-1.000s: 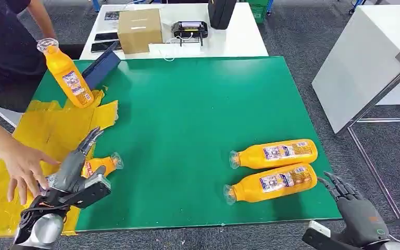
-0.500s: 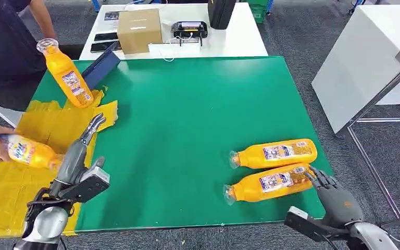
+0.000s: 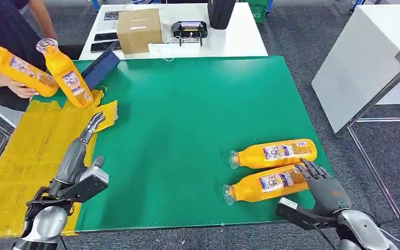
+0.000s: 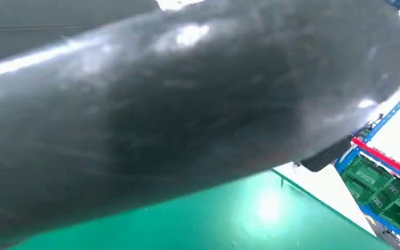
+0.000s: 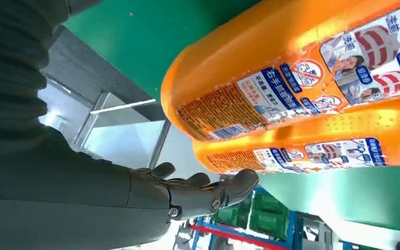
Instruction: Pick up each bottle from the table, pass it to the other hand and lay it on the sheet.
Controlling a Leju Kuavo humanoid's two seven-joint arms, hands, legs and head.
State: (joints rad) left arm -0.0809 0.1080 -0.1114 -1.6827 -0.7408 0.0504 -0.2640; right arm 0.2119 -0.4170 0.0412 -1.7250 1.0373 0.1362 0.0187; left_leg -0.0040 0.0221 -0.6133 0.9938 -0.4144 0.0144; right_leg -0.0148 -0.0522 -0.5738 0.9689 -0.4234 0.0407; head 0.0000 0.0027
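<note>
Orange labelled bottles, clear-capped, lying flat

Lighting: bright, even, from overhead; soft short shadows under the orange plastic bottles. Glare: pale hotspot on the green table mat. Left wrist view: blurred dark glossy surface, probably too close to focus. Right wrist view: sharp labels.
</note>
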